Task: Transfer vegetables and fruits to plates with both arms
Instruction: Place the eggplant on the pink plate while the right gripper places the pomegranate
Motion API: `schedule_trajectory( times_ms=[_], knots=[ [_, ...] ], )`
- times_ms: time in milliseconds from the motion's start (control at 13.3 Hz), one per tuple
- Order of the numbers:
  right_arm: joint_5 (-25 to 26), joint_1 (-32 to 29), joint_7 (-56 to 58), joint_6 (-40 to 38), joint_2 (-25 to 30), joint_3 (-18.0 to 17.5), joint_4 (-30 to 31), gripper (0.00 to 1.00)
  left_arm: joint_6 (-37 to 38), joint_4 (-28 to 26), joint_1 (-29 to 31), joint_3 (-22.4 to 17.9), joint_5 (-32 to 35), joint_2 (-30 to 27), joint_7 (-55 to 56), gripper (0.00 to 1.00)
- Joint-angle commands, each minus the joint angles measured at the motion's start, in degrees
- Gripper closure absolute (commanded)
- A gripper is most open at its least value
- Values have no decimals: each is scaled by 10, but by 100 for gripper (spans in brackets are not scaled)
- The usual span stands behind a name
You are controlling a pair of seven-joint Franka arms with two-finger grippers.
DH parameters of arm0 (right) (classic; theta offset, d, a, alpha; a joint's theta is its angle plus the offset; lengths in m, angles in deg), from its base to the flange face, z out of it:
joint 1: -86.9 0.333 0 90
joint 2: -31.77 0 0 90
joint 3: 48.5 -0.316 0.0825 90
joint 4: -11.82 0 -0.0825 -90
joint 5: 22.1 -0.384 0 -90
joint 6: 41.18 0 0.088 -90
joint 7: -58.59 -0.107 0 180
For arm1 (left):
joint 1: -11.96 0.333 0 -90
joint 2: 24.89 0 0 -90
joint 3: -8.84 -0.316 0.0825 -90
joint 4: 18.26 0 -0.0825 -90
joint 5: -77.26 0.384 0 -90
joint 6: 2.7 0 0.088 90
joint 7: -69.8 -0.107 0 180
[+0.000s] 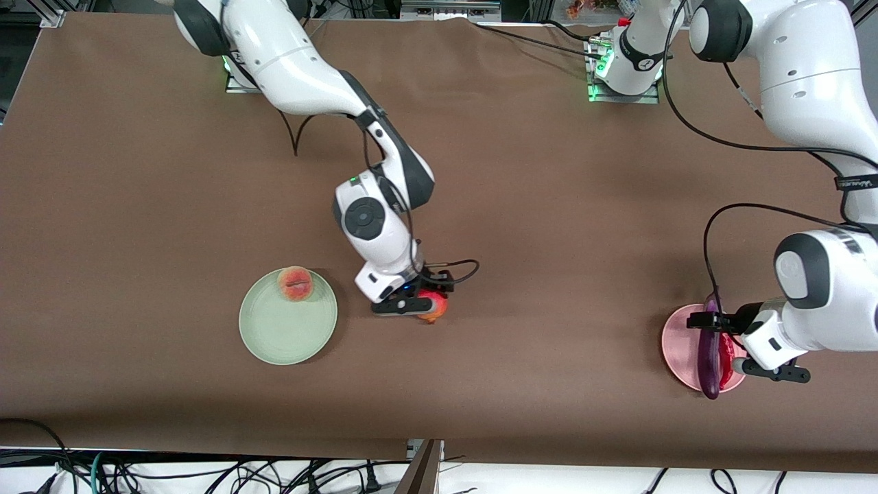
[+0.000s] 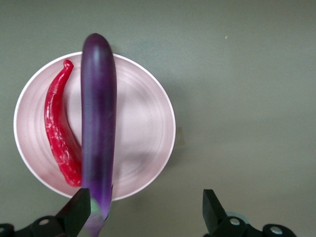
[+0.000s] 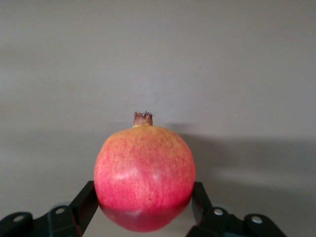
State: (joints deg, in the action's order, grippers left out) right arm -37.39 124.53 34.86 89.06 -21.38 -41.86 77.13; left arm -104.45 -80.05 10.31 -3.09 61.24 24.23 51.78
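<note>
Pomegranate (image 3: 144, 175) is held above the desk (image 1: 549, 206) beside the green plate (image 1: 274, 343), right gripper (image 1: 420, 305) jaws round it; last item, I judge; peach (image 1: 295, 283) on green; eggplant (image 2: 98, 123), chili (image 2: 60, 133) on pink plate (image 2: 143, 118); left gripper (image 2: 143, 215) above, jaws apart.

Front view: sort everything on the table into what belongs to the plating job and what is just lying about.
Belongs to the job:
- peach on the green plate
- pomegranate between the right gripper fingers
- eggplant and chili on the pink plate
- left gripper, open above the pink plate

Just lying about:
- black cables on the table
</note>
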Motion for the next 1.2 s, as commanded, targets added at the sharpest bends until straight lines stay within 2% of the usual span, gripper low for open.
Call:
schedule_trajectory(
  times_ms=[0,75,226,376,452,527,602,677,903,1129],
  knots=[
    [7,-57,132,-107,68,-3,15,99,47,27,2,-3,-2,-13,13,0],
    [7,-81,204,-141,79,11,15,97,67,29,2,-4,0,-27,30,0],
    [6,-121,351,-169,85,15,20,93,102,23,5,1,45,-77,45,0],
    [6,-154,446,-129,82,16,41,83,115,-11,2,2,82,-143,46,0],
    [6,-154,457,-106,81,16,55,73,116,-42,1,3,101,-186,46,0],
    [6,-154,460,-89,81,16,71,53,117,-64,1,9,116,-229,46,0],
    [6,-155,460,-74,81,16,87,24,117,-71,2,13,125,-265,46,0],
    [4,-154,454,-72,82,16,96,0,117,-72,2,14,125,-284,46,0],
    [1,-157,455,-86,85,17,97,0,132,-147,3,37,127,-359,57,0],
    [-18,-194,459,-98,85,14,92,0,162,-200,0,80,144,-404,181,0]
  ],
)
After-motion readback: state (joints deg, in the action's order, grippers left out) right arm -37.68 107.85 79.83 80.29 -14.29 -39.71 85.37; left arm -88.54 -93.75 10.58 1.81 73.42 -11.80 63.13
